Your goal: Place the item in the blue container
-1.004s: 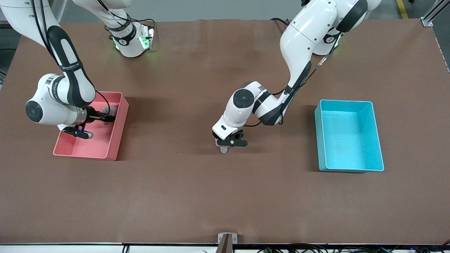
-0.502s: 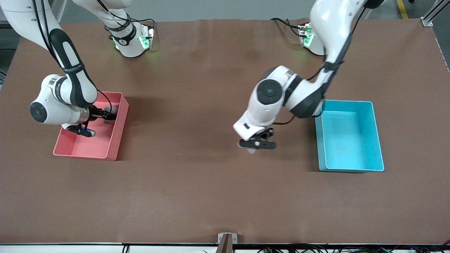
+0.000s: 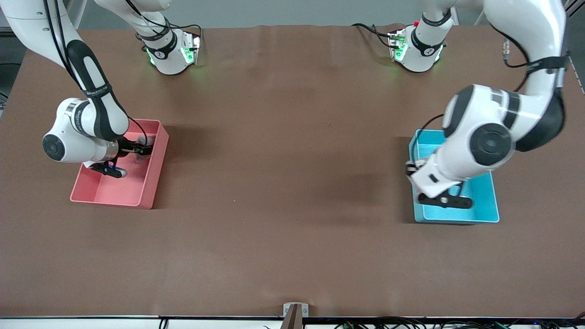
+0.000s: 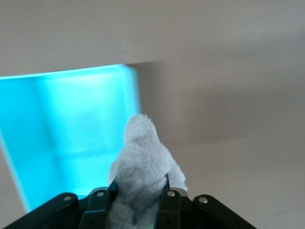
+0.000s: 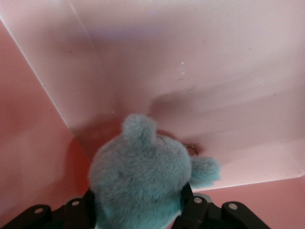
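Left claw (image 3: pixel 445 201), gripping grey plush (image 4: pixel 143 176), has reached blue container (image 3: pixel 484 212).

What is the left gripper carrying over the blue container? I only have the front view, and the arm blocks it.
Observer: A grey plush toy, clamped in the left gripper; the left wrist view shows it.
Operator: Is it fully over the container?
Observer: Not clearly. The toy shows against the blue container at its rim, with bare table beside it.
Operator: And the right gripper, down in the pink bin?
Observer: The right wrist view shows a teal plush toy right at the right gripper, low inside the pink bin.
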